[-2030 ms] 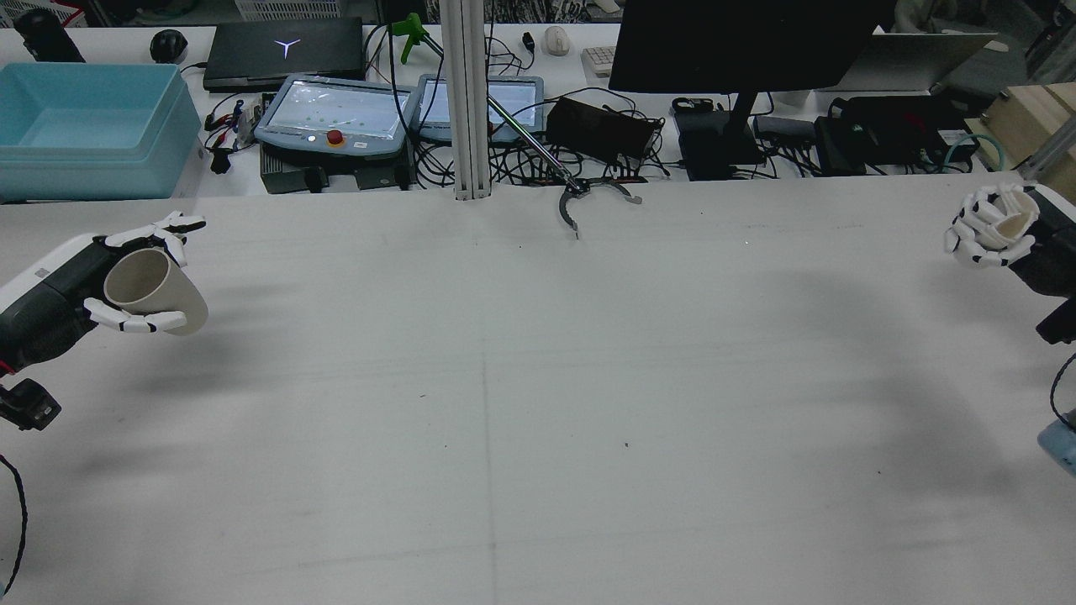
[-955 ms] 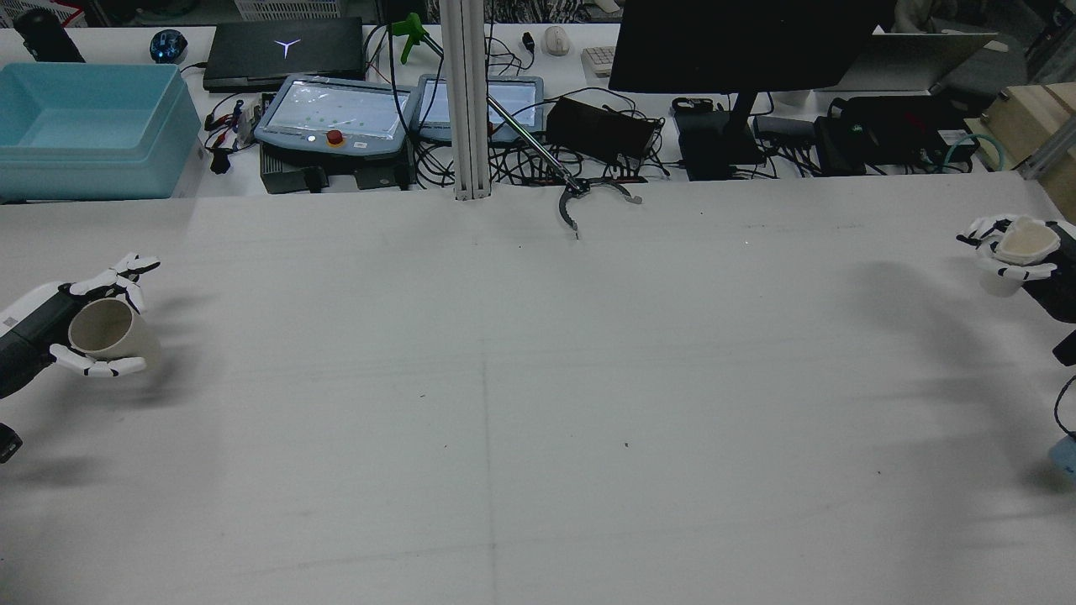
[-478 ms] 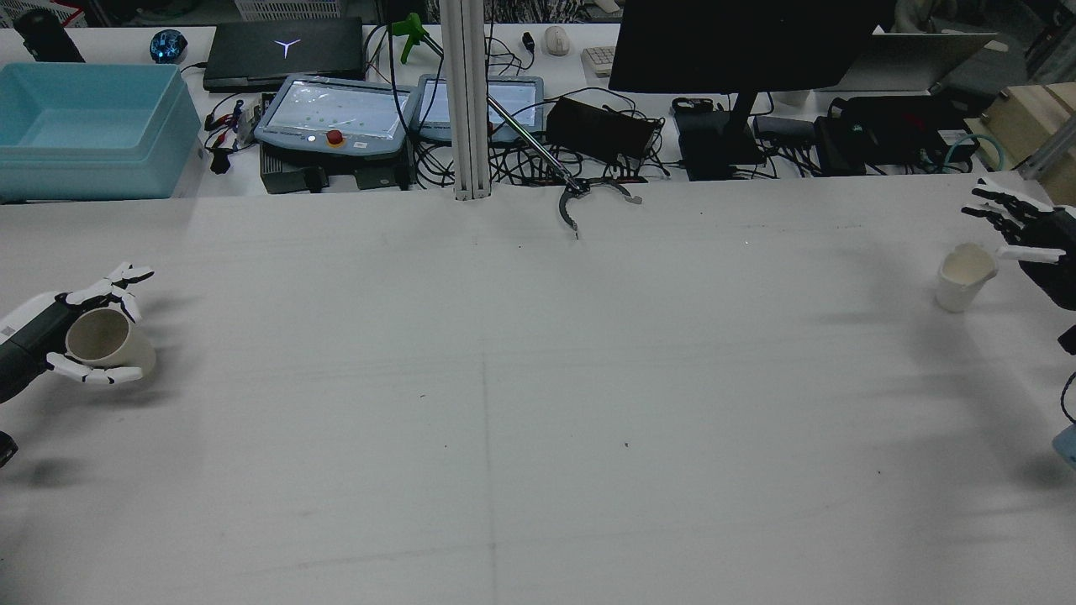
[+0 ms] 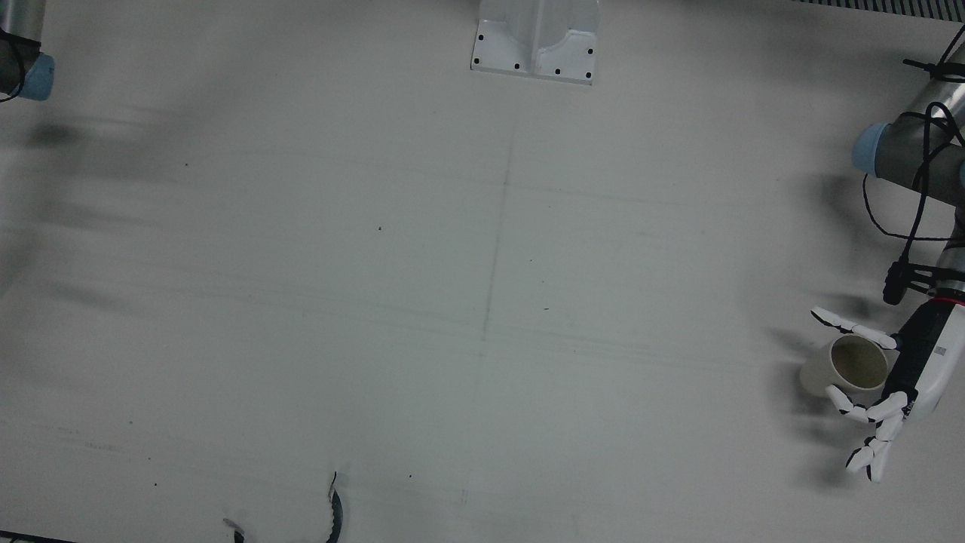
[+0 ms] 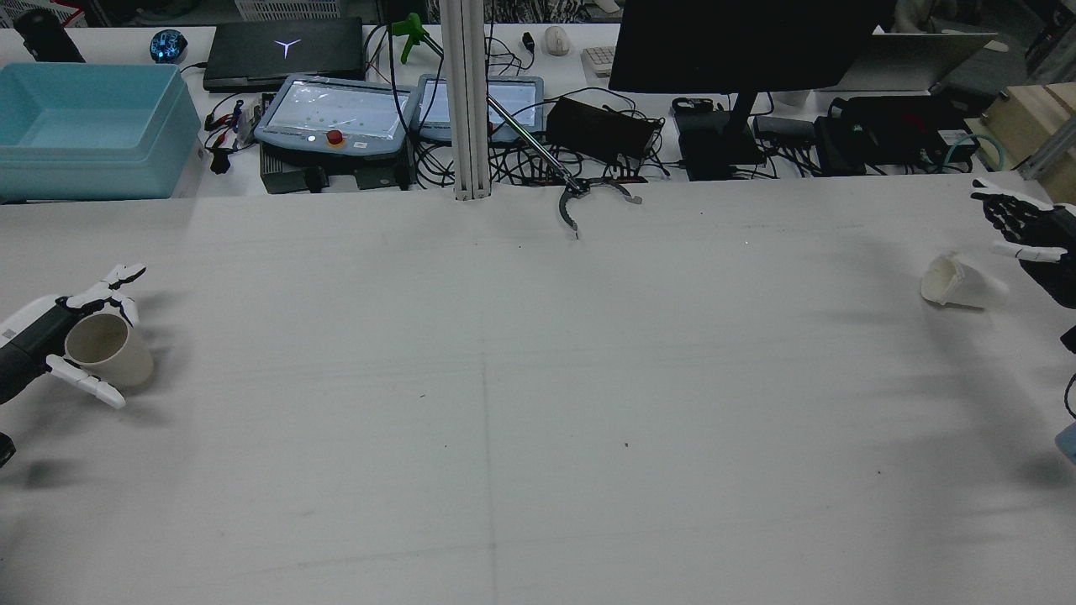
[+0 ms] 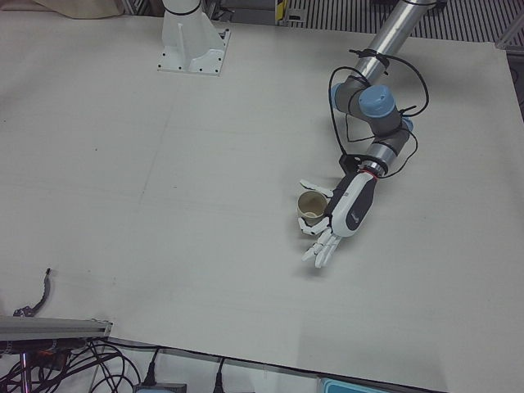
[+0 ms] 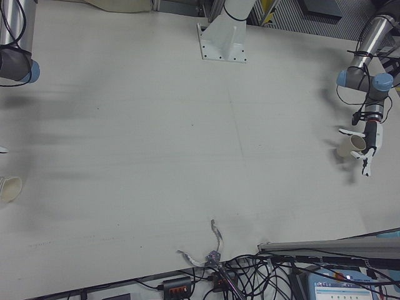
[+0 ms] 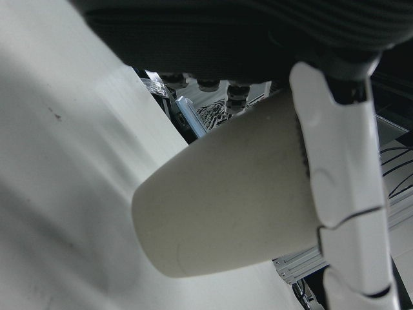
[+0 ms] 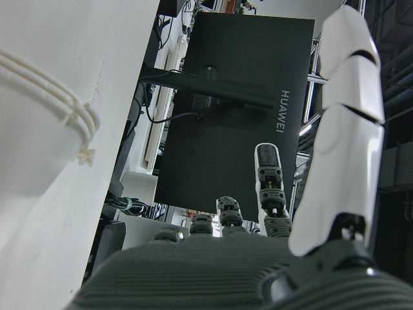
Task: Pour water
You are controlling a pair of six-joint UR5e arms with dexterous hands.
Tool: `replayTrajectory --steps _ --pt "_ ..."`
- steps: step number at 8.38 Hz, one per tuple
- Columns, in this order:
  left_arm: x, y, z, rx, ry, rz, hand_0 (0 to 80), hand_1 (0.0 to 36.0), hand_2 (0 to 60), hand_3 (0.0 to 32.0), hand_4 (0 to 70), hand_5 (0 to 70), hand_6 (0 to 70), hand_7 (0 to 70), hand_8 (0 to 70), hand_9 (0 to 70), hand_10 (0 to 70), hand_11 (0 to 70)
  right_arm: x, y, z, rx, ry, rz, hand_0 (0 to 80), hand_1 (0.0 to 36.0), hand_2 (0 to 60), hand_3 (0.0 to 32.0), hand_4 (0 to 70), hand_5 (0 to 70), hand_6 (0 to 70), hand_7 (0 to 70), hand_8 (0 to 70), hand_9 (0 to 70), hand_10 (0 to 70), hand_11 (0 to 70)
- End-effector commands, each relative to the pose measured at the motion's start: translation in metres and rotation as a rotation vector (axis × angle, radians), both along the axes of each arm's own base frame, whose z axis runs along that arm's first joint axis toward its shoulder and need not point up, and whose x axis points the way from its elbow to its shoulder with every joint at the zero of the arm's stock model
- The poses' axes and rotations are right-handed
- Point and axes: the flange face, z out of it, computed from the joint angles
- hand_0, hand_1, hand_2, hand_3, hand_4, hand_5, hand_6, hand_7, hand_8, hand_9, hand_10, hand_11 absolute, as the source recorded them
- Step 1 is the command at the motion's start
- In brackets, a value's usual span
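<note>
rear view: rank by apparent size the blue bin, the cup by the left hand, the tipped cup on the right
1. blue bin, largest by far.
2. cup by the left hand.
3. tipped cup, a bit smaller, though it lies farther from the camera, so the two cups may match.

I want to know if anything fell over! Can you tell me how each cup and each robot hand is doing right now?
Beige cup: upright on the table, between the left hand's fingers.
White cup: tipped on its side, free of the hand.
Left hand: fingers spread around the beige cup, loose.
Right hand: open, holding nothing.
</note>
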Motion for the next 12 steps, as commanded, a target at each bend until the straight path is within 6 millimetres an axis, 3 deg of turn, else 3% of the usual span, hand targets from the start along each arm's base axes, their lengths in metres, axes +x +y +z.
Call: replayTrajectory --steps 1,5,7,8,9,10,11,12 --pt "0.0 0.0 0.0 -0.008 -0.005 0.0 56.5 14.8 0.0 0.0 31.2 16.4 4.0 10.8 0.0 0.7 0.0 0.0 0.003 -0.001 -0.001 0.003 -0.001 0.004 55.7 22.3 14.6 0.0 15.9 20.6 10.8 8.6 3.3 5.2 0.0 0.3" --pt "-0.008 0.003 0.001 -0.023 0.017 0.0 55.8 14.9 0.0 0.0 17.7 5.9 2.5 9.1 0.0 0.4 0.0 0.0 -0.003 -0.008 -0.013 0.028 0.001 -0.014 56.0 23.2 17.9 0.0 16.7 21.4 11.4 9.7 3.5 5.5 0.0 0.0" --pt "-0.036 0.022 0.022 -0.09 0.067 0.003 55.3 14.3 0.0 0.0 14.4 5.0 1.9 8.8 0.0 0.3 0.0 0.0 -0.001 -0.009 -0.015 0.031 -0.001 -0.009 56.2 23.6 19.0 0.0 17.3 22.1 12.1 10.7 3.7 5.8 0.0 0.0" --pt "-0.08 0.014 -0.002 -0.111 0.103 -0.06 55.2 14.2 0.0 0.0 14.2 5.0 1.9 8.6 0.0 0.3 0.0 0.0 0.007 -0.017 -0.033 0.065 -0.01 0.009 56.4 23.7 19.2 0.0 17.5 22.4 12.3 11.2 3.8 5.9 0.0 0.0" --pt "-0.118 0.012 -0.04 -0.096 0.113 -0.074 55.3 14.3 0.0 0.0 16.1 4.9 3.2 9.0 0.0 0.4 0.0 0.0 0.013 -0.024 -0.055 0.105 -0.017 0.019 57.2 24.0 19.3 0.0 18.5 22.9 13.0 10.7 5.4 7.9 0.0 0.0" --pt "-0.171 0.014 -0.057 -0.076 0.105 -0.075 53.9 12.5 0.0 0.0 17.0 2.2 5.6 11.4 0.1 0.8 0.0 0.0 0.032 -0.018 -0.059 0.116 -0.014 0.033 55.8 23.0 21.0 0.0 20.2 24.0 14.2 12.0 5.3 7.7 0.0 0.0" --pt "-0.222 0.008 -0.059 -0.096 0.136 -0.072 51.4 7.8 0.0 0.0 18.8 2.4 7.1 13.2 0.4 1.2 0.0 0.0 0.058 -0.022 -0.078 0.127 -0.017 0.056 54.1 21.4 21.4 0.0 23.0 25.4 15.4 14.0 5.3 7.7 0.0 0.0" --pt "-0.22 0.005 -0.061 -0.139 0.234 -0.036 49.7 2.0 0.0 0.0 23.8 6.3 8.9 16.0 0.8 1.8 0.0 0.0 0.092 -0.022 -0.103 0.071 -0.021 0.1 54.5 22.0 24.1 0.0 26.5 28.5 17.2 17.4 6.0 8.9 0.0 0.0"
